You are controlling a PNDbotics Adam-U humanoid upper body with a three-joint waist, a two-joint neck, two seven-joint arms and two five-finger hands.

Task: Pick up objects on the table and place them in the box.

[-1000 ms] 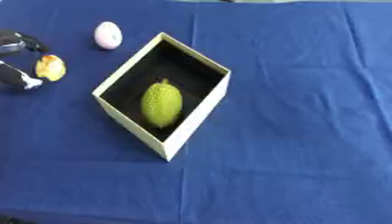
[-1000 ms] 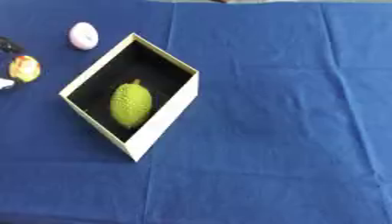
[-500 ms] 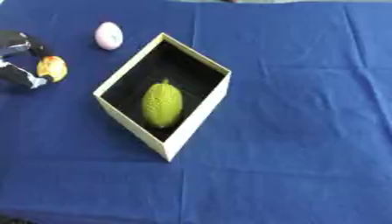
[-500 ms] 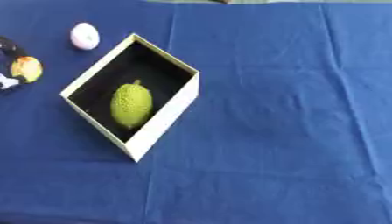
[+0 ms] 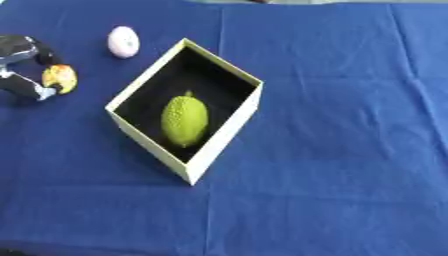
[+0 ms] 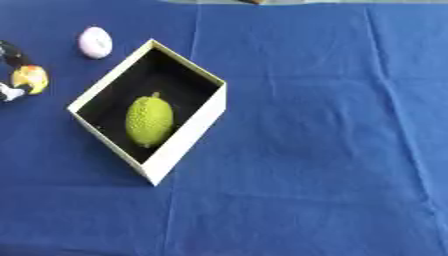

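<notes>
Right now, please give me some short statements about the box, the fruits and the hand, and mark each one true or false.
1. A green fruit lies inside the box. True.
2. The left hand is open and holds nothing. False: it is closed on a small yellow-orange object.
3. The pale egg-shaped object lies inside the box. False: it lies on the blue cloth, beyond the box.
4. The right hand is out of view. True.
</notes>
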